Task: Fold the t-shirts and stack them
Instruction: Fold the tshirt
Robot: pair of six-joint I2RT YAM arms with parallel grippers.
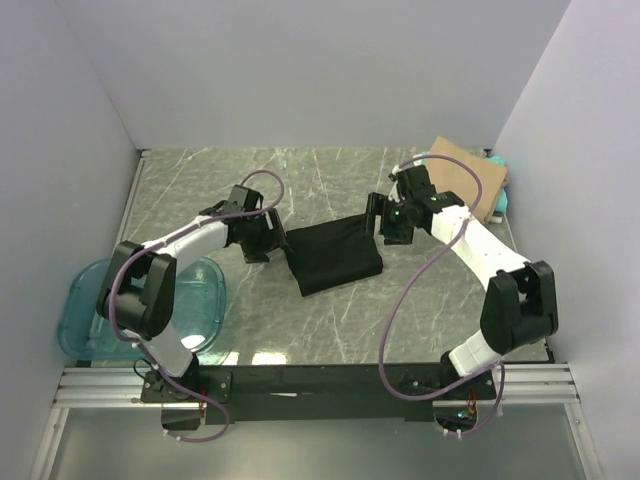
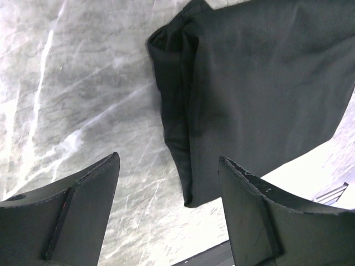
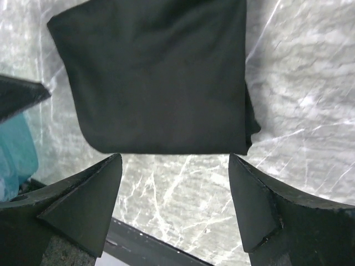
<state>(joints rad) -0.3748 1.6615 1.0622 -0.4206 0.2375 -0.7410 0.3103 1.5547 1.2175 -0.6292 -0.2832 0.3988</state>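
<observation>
Left tool [image 2: 167,159] and right tool [image 3: 175,157] both hang released, jaws apart. Between them lies 1 folded black shirt [image 1: 335,255] on the tabletop [image 1: 320,180].

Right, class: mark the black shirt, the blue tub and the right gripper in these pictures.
black shirt [image 1: 335,255]: top view, middle of the folded cloth.
blue tub [image 1: 80,305]: top view, its left wall.
right gripper [image 3: 175,159]: right wrist view, midway between its two fingertips.

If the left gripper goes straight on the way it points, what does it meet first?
Probably the folded black t-shirt, whose near edge lies just ahead of the left gripper; depth is unclear.
</observation>
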